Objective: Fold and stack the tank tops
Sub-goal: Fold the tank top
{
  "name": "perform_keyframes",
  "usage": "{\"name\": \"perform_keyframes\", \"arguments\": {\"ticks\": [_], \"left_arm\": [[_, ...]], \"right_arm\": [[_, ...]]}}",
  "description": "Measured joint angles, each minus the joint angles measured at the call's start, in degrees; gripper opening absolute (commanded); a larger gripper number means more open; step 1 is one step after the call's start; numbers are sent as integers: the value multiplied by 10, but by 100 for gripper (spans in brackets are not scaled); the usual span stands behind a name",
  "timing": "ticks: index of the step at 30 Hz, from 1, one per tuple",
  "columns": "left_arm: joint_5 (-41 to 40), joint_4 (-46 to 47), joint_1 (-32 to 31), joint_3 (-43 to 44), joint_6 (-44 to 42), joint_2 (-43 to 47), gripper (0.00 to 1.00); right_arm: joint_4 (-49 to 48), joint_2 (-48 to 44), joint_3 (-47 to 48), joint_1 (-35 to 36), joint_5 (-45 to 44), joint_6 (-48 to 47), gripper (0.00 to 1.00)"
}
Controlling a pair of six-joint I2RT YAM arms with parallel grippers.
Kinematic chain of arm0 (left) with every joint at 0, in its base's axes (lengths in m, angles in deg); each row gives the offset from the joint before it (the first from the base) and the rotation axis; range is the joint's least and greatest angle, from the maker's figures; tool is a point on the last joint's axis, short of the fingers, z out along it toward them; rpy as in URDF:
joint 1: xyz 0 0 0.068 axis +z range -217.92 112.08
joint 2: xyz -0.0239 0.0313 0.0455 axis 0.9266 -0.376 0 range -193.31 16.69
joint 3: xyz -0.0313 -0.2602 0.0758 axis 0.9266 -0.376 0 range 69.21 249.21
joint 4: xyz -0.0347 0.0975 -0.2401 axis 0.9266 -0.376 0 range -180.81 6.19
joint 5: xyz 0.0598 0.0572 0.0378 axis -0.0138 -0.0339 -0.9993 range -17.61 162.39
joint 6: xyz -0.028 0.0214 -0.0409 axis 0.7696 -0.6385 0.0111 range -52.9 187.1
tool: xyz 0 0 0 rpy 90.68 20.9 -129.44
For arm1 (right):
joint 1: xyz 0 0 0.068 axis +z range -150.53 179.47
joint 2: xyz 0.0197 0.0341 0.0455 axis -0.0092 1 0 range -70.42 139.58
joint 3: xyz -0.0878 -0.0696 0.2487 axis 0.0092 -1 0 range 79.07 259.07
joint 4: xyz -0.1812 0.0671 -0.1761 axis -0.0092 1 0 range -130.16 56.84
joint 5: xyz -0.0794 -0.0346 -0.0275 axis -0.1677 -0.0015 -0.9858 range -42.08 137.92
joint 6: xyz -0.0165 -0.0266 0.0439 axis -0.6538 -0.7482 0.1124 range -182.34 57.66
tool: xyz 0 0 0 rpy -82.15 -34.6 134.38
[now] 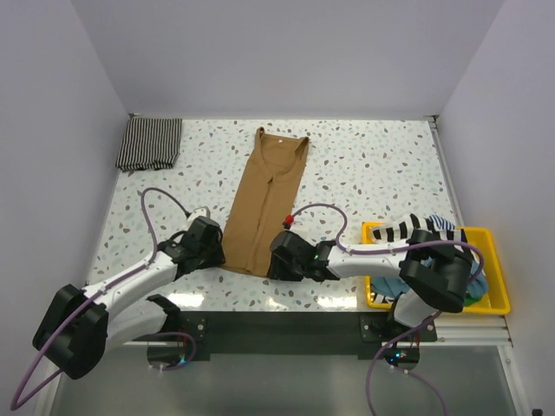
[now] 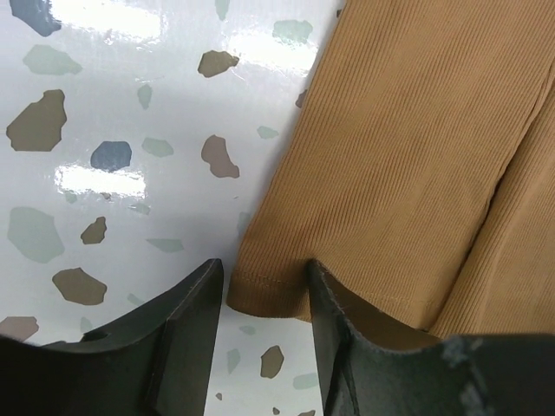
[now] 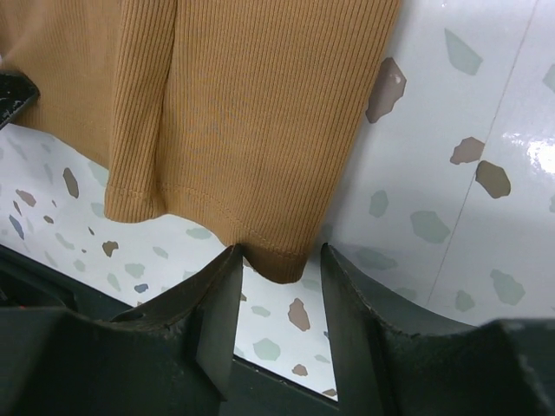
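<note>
From above you see the tan tank top [image 1: 264, 199] lying lengthwise in the middle of the table [image 1: 373, 165], its hem toward the arms. The left gripper [image 1: 221, 254] is at its left hem corner and the right gripper [image 1: 273, 260] at its right one, while a folded striped tank top [image 1: 149, 144] lies at the far left corner. In the left wrist view the jaws stand apart with the hem corner between them, not clamped, and in the right wrist view you find the same: jaws apart, the other hem corner between them.

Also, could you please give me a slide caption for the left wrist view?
Left gripper, jaws apart, straddles the hemmed corner of the tan ribbed tank top on the speckled table.
</note>
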Motion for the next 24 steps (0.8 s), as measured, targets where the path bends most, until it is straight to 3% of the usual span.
{"name": "perform_keyframes", "arguments": {"ticks": [3, 7, 9, 13, 19, 24], "left_arm": [[-4, 13, 0, -7, 5, 2, 33], [5, 39, 0, -19, 9, 2, 6], [17, 56, 0, -27, 12, 5, 0], [33, 70, -19, -37, 24, 13, 0], [40, 57, -135, -46, 85, 31, 0], [39, 8, -197, -57, 142, 77, 0]], "right_arm": [[-3, 3, 0, 0, -1, 0, 36], [1, 6, 0, 0, -3, -6, 25], [12, 6, 2, 0, -6, -16, 17], [47, 5, 10, 0, -18, -42, 10], [137, -34, 8, 12, -36, -82, 9], [202, -78, -5, 67, -53, -80, 9]]}}
